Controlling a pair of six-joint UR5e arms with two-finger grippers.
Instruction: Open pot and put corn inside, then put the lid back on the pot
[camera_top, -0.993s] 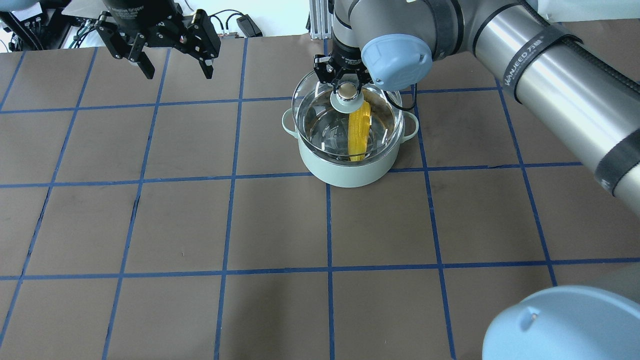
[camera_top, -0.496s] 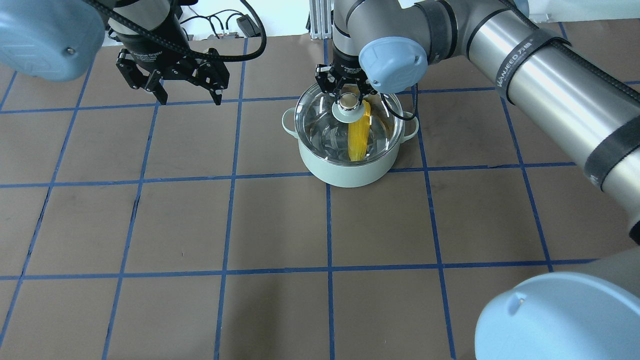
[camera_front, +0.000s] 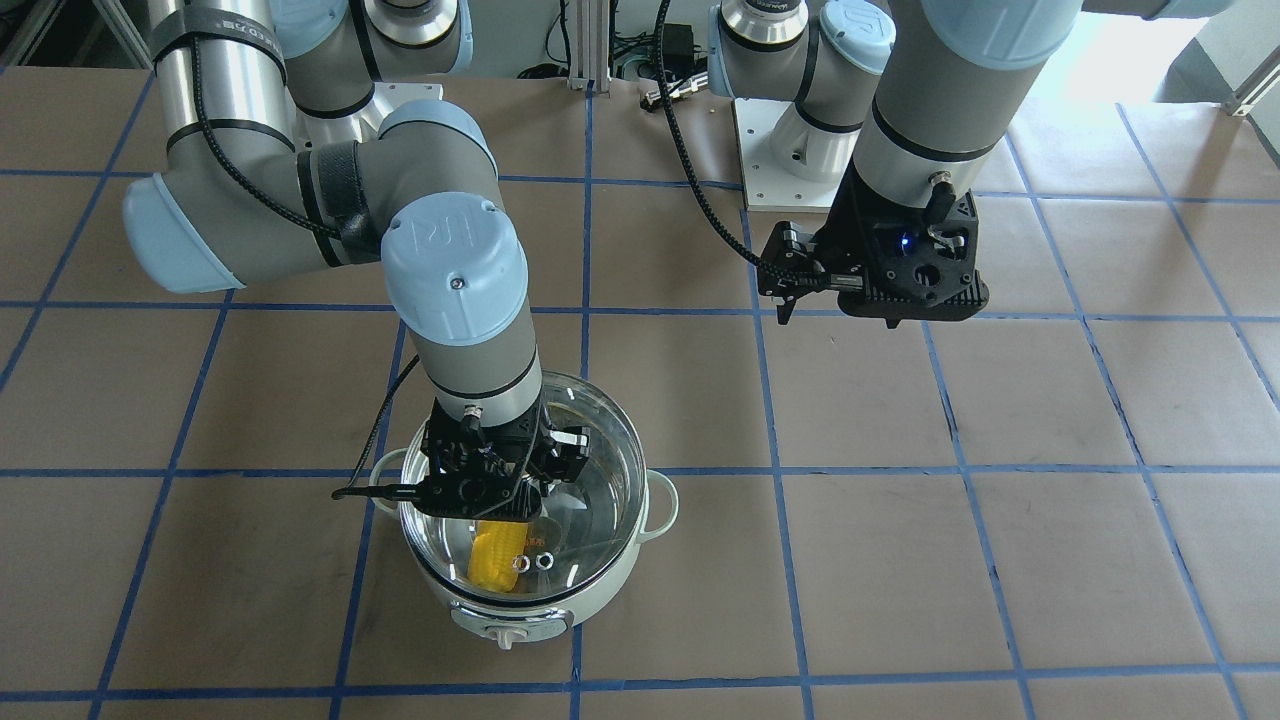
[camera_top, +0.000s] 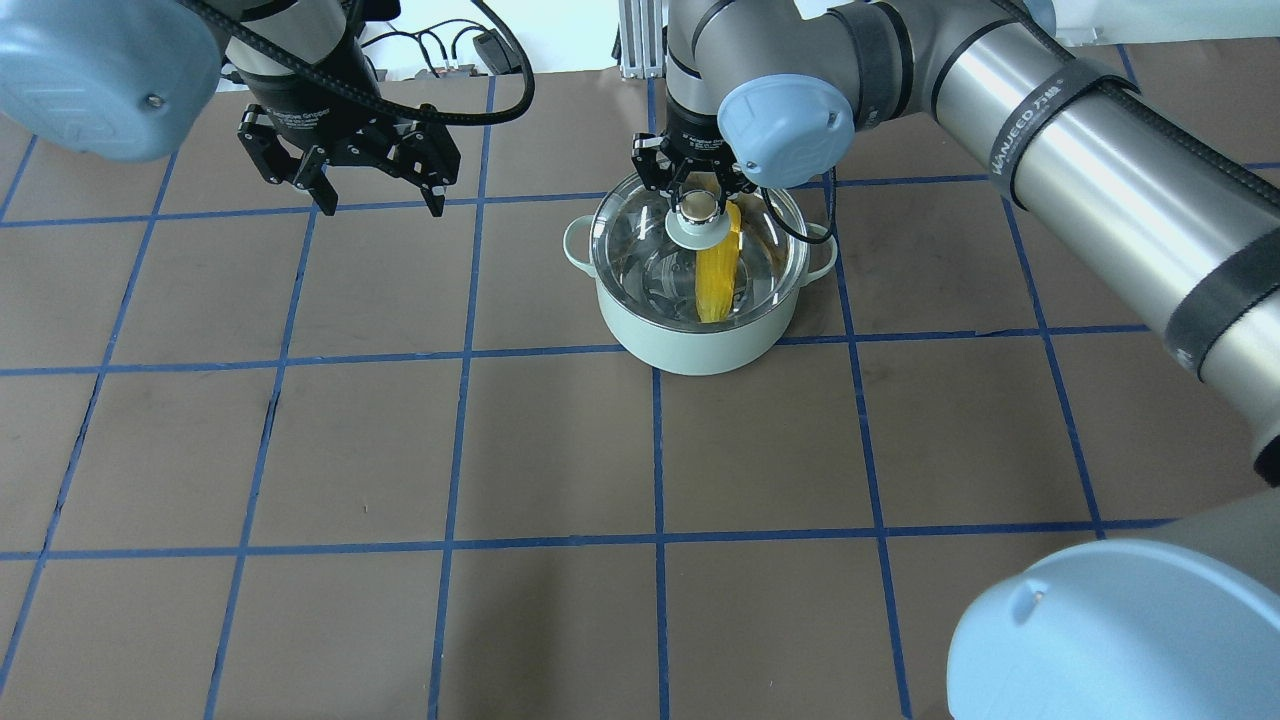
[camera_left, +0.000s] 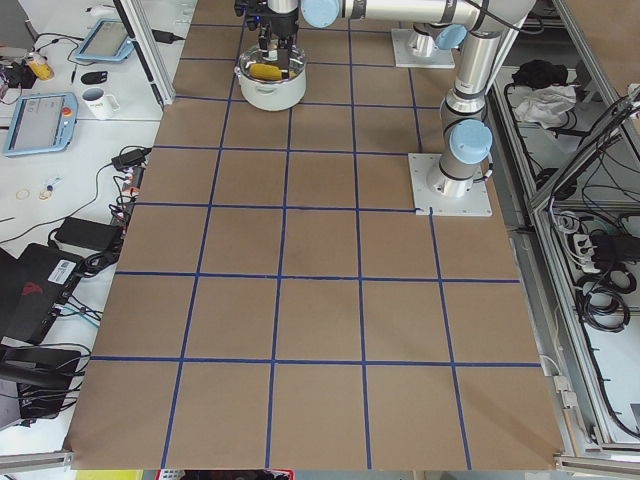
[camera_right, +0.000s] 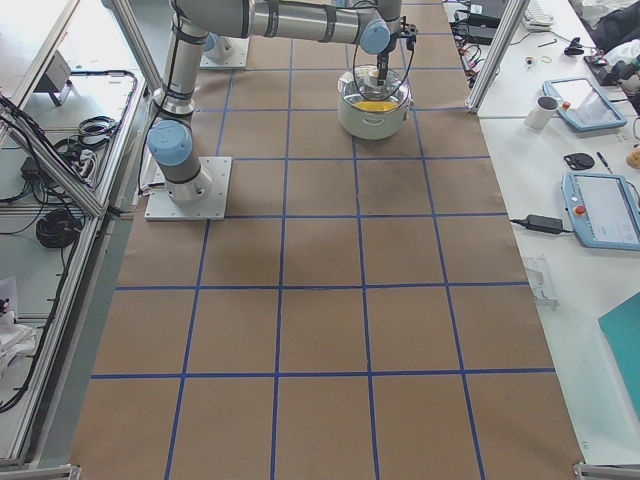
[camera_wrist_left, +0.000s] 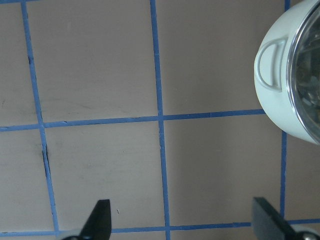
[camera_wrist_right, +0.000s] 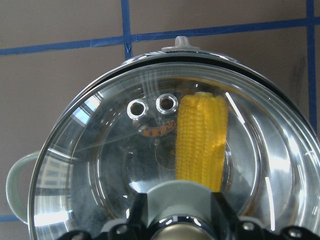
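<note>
The pale mint-green pot (camera_top: 700, 348) stands on the table behind its centre; it also shows in the front view (camera_front: 600, 588). The yellow corn (camera_top: 715, 282) lies inside it, seen through the glass in the right wrist view (camera_wrist_right: 201, 142). The clear glass lid (camera_top: 630, 245) sits on the pot's rim, with two vent rings in the right wrist view (camera_wrist_right: 152, 106). My right gripper (camera_top: 697, 197) is shut on the lid's knob (camera_top: 698, 207). My left gripper (camera_top: 381, 205) is open and empty, hovering left of the pot, whose handle shows in the left wrist view (camera_wrist_left: 270, 67).
The brown table carries a grid of blue tape lines (camera_top: 455, 350). The right arm's elbow (camera_top: 1120, 640) fills the overhead view's lower right corner. Tablets and a mug (camera_left: 98, 100) lie on the side bench beyond the table.
The right gripper has lowered the lid from a tilted, offset pose down onto the pot's rim. The left gripper has dropped lower and shifted slightly toward the pot.
</note>
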